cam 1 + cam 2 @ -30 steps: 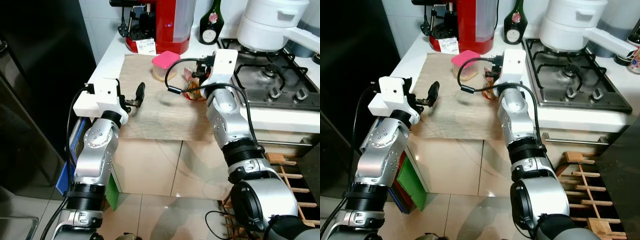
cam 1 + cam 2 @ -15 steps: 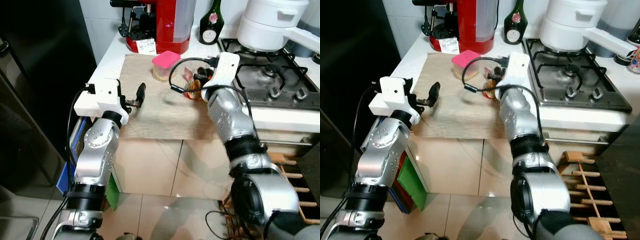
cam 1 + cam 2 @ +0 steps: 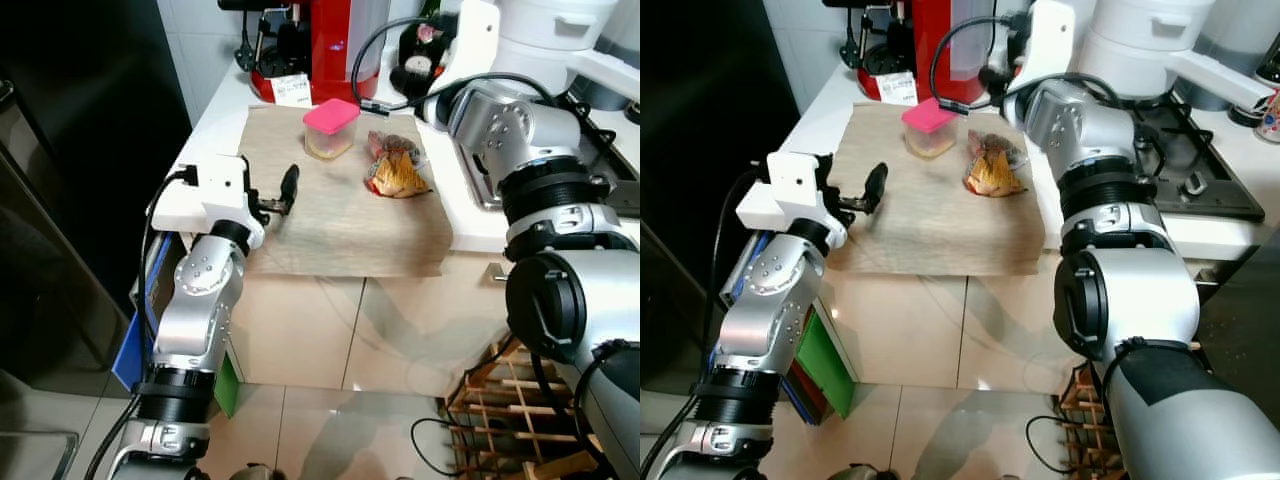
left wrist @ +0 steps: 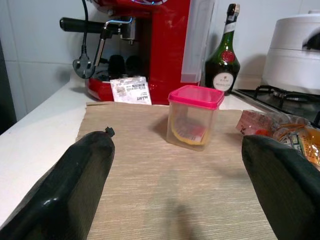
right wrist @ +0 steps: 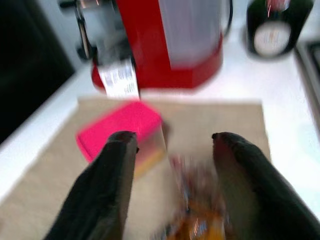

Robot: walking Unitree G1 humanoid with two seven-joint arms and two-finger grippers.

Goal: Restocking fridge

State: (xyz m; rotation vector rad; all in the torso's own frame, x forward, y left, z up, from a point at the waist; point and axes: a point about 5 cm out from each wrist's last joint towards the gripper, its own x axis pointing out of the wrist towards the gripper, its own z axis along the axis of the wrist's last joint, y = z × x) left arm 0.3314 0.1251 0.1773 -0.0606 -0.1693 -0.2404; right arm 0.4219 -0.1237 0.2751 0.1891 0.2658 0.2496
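Note:
A clear container with a pink lid [image 3: 332,128] stands on a beige mat [image 3: 330,225] on the counter. Beside it on the mat lies a crinkled orange snack bag [image 3: 397,173]. My left gripper [image 4: 179,144] hovers low over the mat's near left part, open and empty, pointing at the container. My right arm [image 3: 497,110] is raised over the back of the counter. In the blurred right wrist view my right gripper [image 5: 173,136] is open and empty, high above the container [image 5: 122,131] and the bag [image 5: 197,220].
A red coffee machine [image 3: 335,40] and a dark bottle [image 4: 223,55] stand behind the mat. A gas hob [image 3: 1170,130] with a white pot [image 3: 545,30] is on the right. A black fridge [image 3: 70,150] rises at the left. A wooden rack [image 3: 500,400] sits on the floor.
My right arm has swung up and back from the snack bag, which stays on the mat. The left gripper has hardly moved.

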